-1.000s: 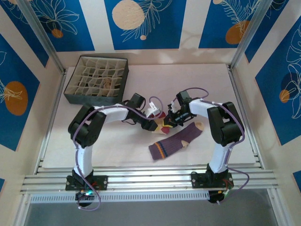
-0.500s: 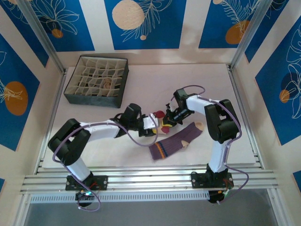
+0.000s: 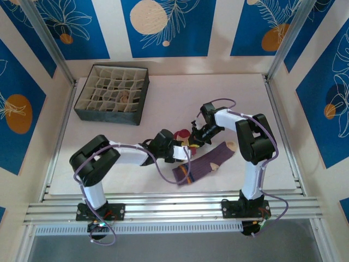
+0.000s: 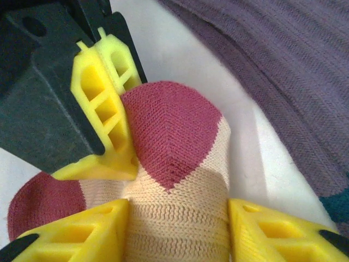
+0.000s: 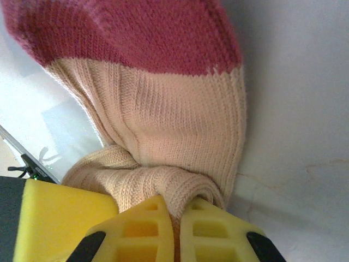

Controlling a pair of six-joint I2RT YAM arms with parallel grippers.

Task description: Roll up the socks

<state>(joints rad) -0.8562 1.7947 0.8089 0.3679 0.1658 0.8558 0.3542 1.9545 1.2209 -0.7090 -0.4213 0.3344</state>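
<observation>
Left arm has swung its elbow out to the left since a second ago, bringing the left end effector (image 3: 181, 150) onto the cream sock (image 3: 190, 143); the right end effector (image 3: 197, 135) has eased slightly toward 8 o'clock.

Near the middle of the tabletop (image 3: 229, 98), the cream sock with its red toe lies bunched between the two end effectors, the left one at its 8 o'clock and the right at its 2 o'clock. From the left wrist, the jaws stand partly closed with the sock filling the gap, both pads against it. From the right wrist, the jaws are almost together, pinching a fold of it. The purple sock (image 3: 204, 162) lies flat at 5 o'clock. The dark divided box (image 3: 109, 114) sits well apart at 10 o'clock.
</observation>
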